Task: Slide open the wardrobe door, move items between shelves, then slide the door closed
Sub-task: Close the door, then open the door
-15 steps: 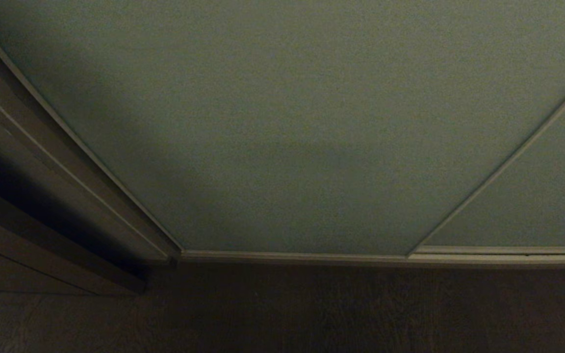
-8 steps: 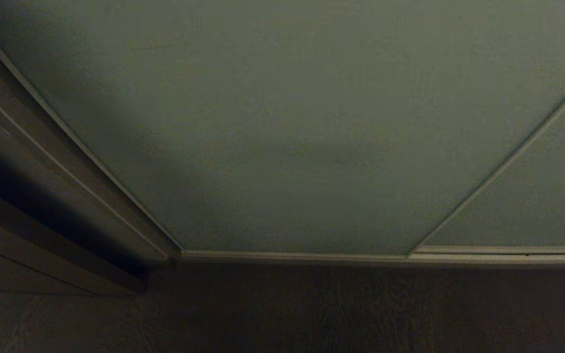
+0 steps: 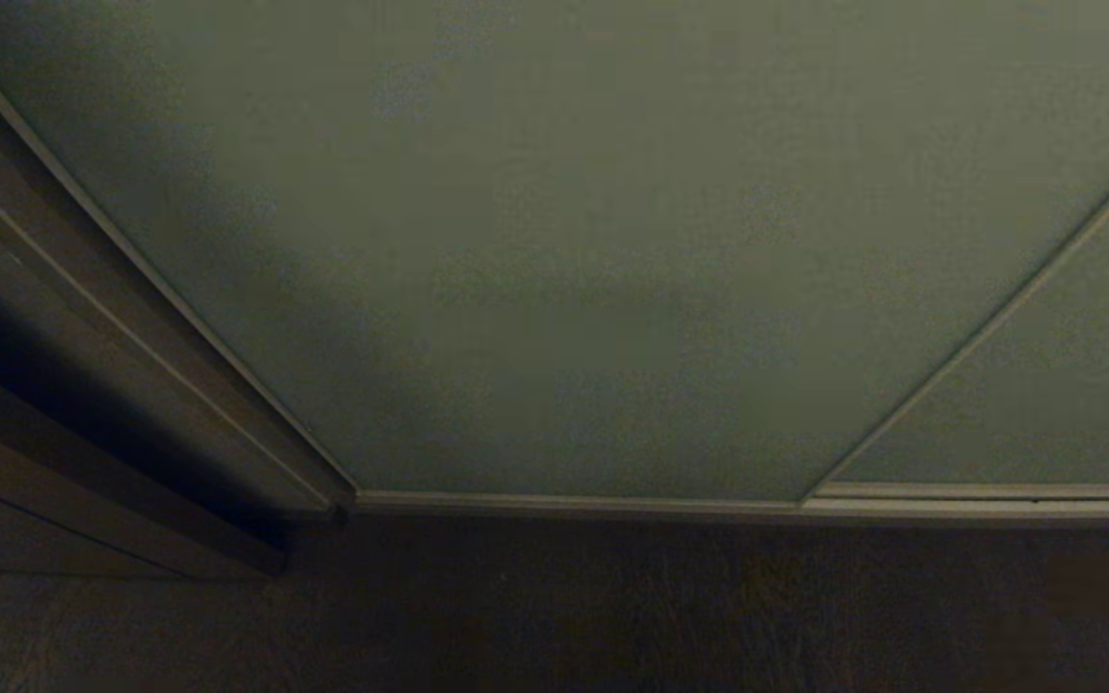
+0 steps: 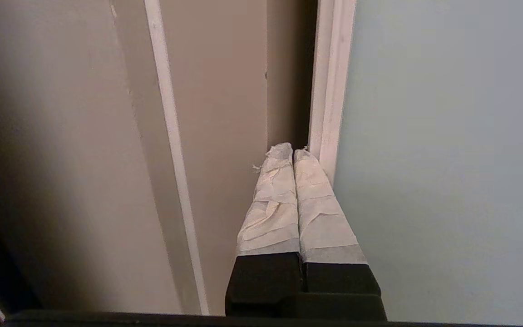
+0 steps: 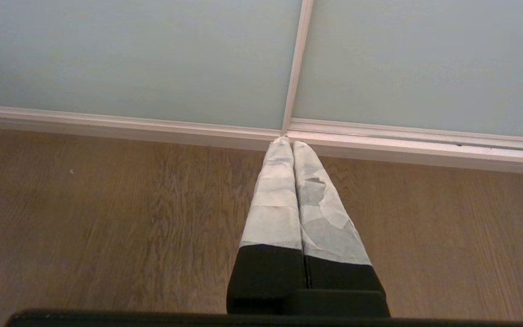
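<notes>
Pressing together along their whole length, the taped fingers (image 4: 309,181) of the left gripper (image 4: 292,152) hold nothing; their tips sit at the pale frame (image 4: 329,91) on the door's (image 4: 443,150) edge, right by the dark slot between that frame and the brown jamb (image 4: 216,113) beside it. Whether the tips actually touch the frame I cannot tell. The door is a flat grey-green panel, and it stands closed against the jamb. Over on the other side, the right gripper (image 5: 287,141) is likewise clamped shut on nothing, parked low above the wood floor (image 5: 107,204) and pointing at the spot where the slim upright strip (image 5: 297,59) between two panels meets the bottom rail (image 5: 130,125). From the head view, neither arm shows: only the door (image 3: 554,241), its rail (image 3: 574,501), the jamb (image 3: 83,327) to the left and the dim floor (image 3: 612,616).
</notes>
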You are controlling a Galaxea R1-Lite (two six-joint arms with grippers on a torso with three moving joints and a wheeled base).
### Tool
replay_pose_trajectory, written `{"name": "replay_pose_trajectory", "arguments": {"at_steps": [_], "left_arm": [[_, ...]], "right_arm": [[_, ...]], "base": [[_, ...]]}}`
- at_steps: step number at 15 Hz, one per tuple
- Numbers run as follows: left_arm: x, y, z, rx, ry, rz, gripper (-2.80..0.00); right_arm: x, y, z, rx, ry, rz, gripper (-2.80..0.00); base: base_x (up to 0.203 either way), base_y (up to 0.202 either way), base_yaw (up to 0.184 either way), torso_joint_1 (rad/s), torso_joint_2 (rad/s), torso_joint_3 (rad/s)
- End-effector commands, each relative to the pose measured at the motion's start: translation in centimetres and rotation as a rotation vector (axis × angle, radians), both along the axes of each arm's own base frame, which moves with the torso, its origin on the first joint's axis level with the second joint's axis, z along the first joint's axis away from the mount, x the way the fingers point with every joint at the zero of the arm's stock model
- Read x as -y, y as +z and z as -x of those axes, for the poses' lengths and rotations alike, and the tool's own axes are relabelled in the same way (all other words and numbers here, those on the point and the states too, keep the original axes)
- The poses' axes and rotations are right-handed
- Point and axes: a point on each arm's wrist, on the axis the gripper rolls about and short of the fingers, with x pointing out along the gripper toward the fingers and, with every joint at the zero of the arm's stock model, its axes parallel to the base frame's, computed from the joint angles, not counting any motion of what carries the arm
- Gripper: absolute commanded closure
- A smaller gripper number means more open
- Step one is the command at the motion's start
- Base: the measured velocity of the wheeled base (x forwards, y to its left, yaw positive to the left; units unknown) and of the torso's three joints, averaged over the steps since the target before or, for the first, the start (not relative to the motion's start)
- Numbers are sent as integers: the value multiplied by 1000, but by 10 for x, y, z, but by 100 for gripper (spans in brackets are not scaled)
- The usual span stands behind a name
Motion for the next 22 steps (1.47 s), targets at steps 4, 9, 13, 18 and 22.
{"name": "replay_pose_trajectory", "arguments": {"at_steps": [4, 9, 13, 18, 22], "left_arm": [[0, -1, -5, -14, -25, -15, 0], [2, -5, -6, -89, -114, -49, 0], [13, -1, 1, -79, -209, -91, 0], [35, 5, 42, -106, -344, -82, 0], [37, 7, 84, -121, -361, -62, 0]], "right_arm": [[0, 0, 0, 1, 0, 0, 0], [0, 0, 0, 1, 0, 0, 0], [0, 0, 0, 1, 1, 0, 0], [0, 0, 0, 1, 1, 0, 0], [0, 0, 0, 1, 0, 0, 0]], "base": [[0, 0, 0, 0, 0, 0], [0, 0, 0, 0, 0, 0], [0, 0, 0, 0, 0, 0], [0, 0, 0, 0, 0, 0], [0, 0, 0, 0, 0, 0]]}}
